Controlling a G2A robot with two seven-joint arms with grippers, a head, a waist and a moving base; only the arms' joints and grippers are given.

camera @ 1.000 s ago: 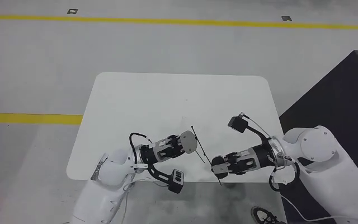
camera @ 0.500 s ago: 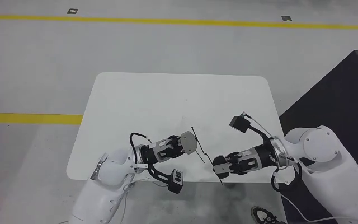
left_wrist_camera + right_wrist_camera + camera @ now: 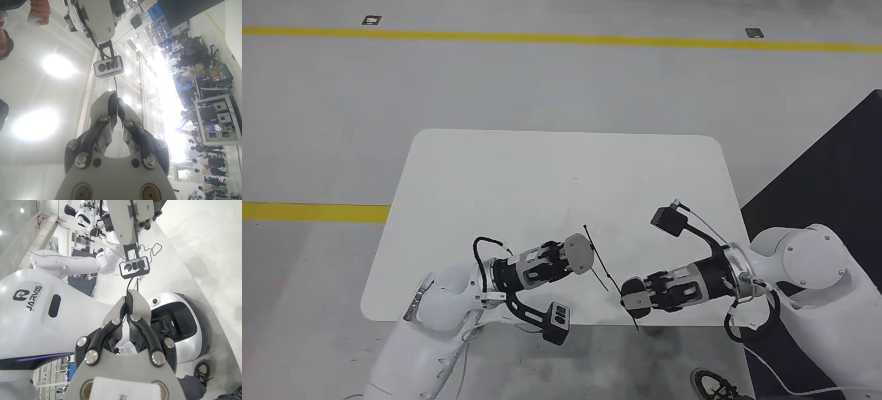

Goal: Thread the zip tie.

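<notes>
We saw a thin black zip tie (image 3: 589, 240) slanting above the table's (image 3: 542, 170) near edge, left hand (image 3: 116, 103) pinched tight on it, right hand (image 3: 128, 301) likewise clamped on it

A white rounded-corner table (image 3: 542, 180) stood on grey floor (image 3: 322, 120). A thin yellow line (image 3: 542, 38) ran beyond it, a broader yellow stripe (image 3: 312, 212) to its left, a black panel (image 3: 832, 180) to its right.

The right gripper (image 3: 626, 293), with the zip tie (image 3: 593, 250) end held, was shifted marginally away from the left gripper (image 3: 586, 256), then brought back almost to its former position. The left wrist was held practically still.
</notes>
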